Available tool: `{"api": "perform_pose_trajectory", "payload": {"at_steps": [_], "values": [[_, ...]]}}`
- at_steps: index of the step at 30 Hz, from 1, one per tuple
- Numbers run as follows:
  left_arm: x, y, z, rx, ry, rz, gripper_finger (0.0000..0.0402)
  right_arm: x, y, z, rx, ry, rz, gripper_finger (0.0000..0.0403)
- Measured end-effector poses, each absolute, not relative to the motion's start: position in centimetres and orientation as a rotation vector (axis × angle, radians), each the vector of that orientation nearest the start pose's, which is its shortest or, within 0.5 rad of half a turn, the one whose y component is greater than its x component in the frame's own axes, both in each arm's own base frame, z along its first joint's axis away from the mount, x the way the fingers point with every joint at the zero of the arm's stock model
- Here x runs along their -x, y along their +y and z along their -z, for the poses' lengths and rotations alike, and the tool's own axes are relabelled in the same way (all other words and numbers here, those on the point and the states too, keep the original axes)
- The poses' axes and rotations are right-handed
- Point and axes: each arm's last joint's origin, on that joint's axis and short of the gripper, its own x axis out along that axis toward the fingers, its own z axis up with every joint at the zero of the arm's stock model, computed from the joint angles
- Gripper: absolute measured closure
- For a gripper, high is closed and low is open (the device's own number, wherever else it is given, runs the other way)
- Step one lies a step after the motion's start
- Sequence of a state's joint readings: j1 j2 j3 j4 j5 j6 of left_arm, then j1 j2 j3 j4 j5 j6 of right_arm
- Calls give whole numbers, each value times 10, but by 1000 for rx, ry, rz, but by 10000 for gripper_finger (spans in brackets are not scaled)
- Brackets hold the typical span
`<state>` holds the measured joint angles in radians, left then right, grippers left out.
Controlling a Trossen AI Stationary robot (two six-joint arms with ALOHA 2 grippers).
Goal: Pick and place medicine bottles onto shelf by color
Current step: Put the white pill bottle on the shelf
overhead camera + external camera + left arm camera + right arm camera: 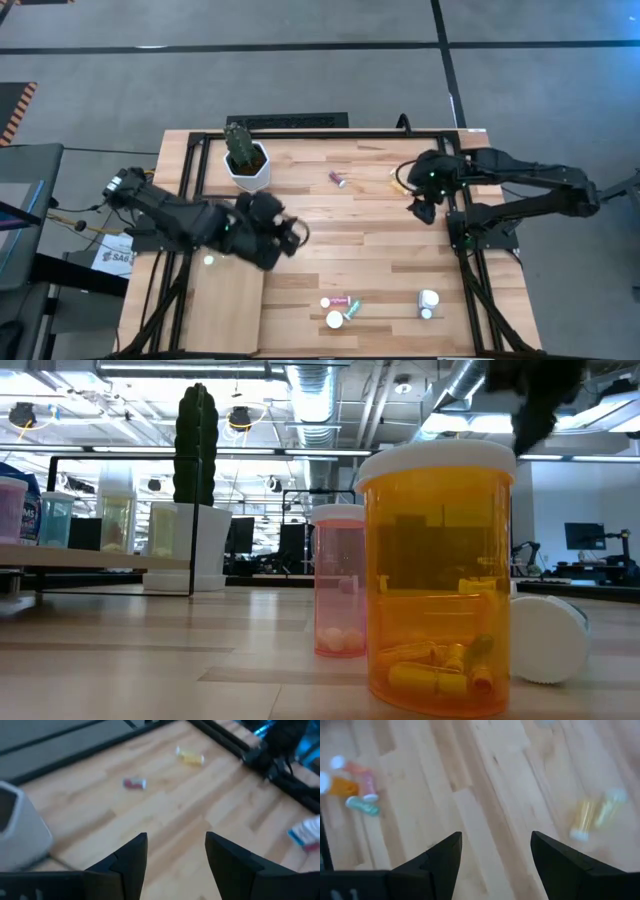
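Striped plank bench (350, 230) under both dark arms, grey floor all round. Pale shelf (225, 305) lying at the near left corner of the bench. White pot (247, 170) with a cactus standing at the far left.

Left tool (296, 236) hovering over the bench just right of the shelf's far end, fingers (131, 857) apart, nothing between them. Right tool (420, 211) over the far right part of the bench, fingers (442, 860) spread wide, holding nothing.

Small pink bottle (339, 179) lying at the far middle, well apart from either tool. Yellow bottle (397, 182) lying near the right tool, partly hidden by the arm. Cluster near the front edge: amber bottle (438, 575) upright, pink bottle (340, 585) beside it, green bottle (354, 309) on its side. White bottle (428, 301) lying further right. More bottles (60, 518) standing in a row on the shelf, seen at the left of the low view.
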<state>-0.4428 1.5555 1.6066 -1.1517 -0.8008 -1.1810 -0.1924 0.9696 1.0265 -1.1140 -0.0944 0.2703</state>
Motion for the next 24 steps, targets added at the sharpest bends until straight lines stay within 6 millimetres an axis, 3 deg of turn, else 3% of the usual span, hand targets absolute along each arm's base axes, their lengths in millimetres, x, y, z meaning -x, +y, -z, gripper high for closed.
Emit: {"api": "perform_pose_trajectory", "payload": {"at_steps": [9,16,24], "values": [[-297,-68,-385,385,546,-745,216,-139,-8,-261,-727,1204,353,143],[-303,-51,-384,375,616,-689,216,-135,28,-255,-931,1241,407,143],[-304,-52,-383,322,701,-574,216,-124,87,-245,-1234,1334,621,143]]}}
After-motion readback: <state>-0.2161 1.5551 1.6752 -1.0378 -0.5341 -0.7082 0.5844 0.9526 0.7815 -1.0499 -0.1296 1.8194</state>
